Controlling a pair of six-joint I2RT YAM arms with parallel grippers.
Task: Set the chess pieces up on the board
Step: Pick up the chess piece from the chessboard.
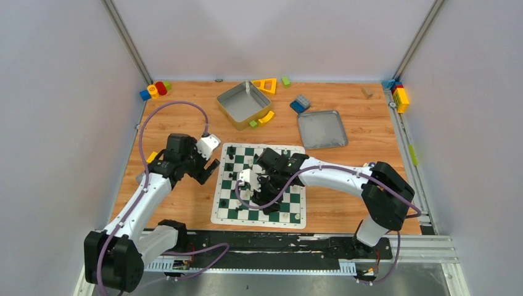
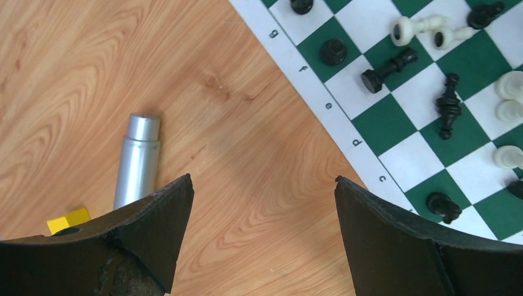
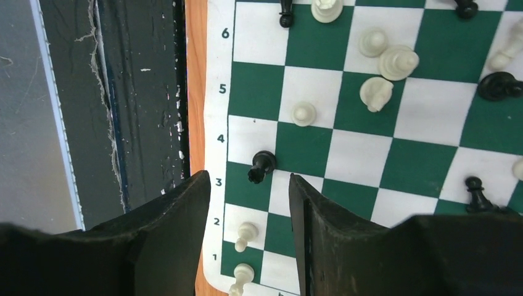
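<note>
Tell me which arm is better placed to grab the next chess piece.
Right. The right gripper is half open and closing over the board, a black piece just ahead of it. The left gripper is open over the table, beside the board.

You have black and cream chess pieces [image 3: 399,61] scattered across the green-and-white board [image 3: 305,151], several lying toppled.
</note>
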